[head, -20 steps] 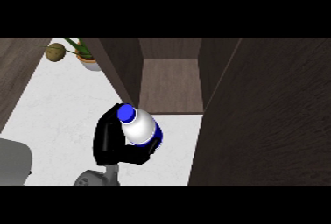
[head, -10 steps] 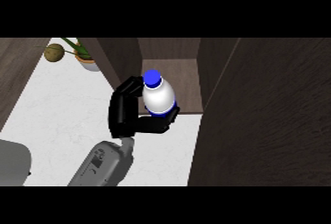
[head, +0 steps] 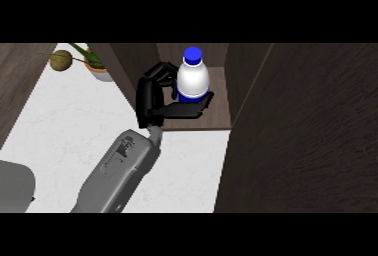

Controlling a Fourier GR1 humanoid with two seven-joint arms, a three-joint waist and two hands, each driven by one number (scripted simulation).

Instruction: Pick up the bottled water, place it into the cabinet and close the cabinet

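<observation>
The bottled water (head: 193,80), white with a blue cap, stands nearly upright in the open front of the dark wooden cabinet (head: 133,57), over its floor. My left hand (head: 151,102) is shut on it: fingers (head: 159,75) curl round its left side and the thumb (head: 188,109) lies across its lower near side. Whether the bottle rests on the cabinet floor I cannot tell. The cabinet door (head: 303,135) is swung open at the right and fills that side of the view. My right hand does not show.
A potted plant (head: 94,65) and a small round brown object (head: 60,60) sit on the white counter (head: 66,130) at the far left. A grey rounded shape (head: 15,187) lies at the lower left edge. A dark wall (head: 15,85) borders the counter's left.
My left hand has carried the bottle away from me and rightward, from over the counter into the cabinet's opening. The bottle has tipped from leaning to nearly upright.
</observation>
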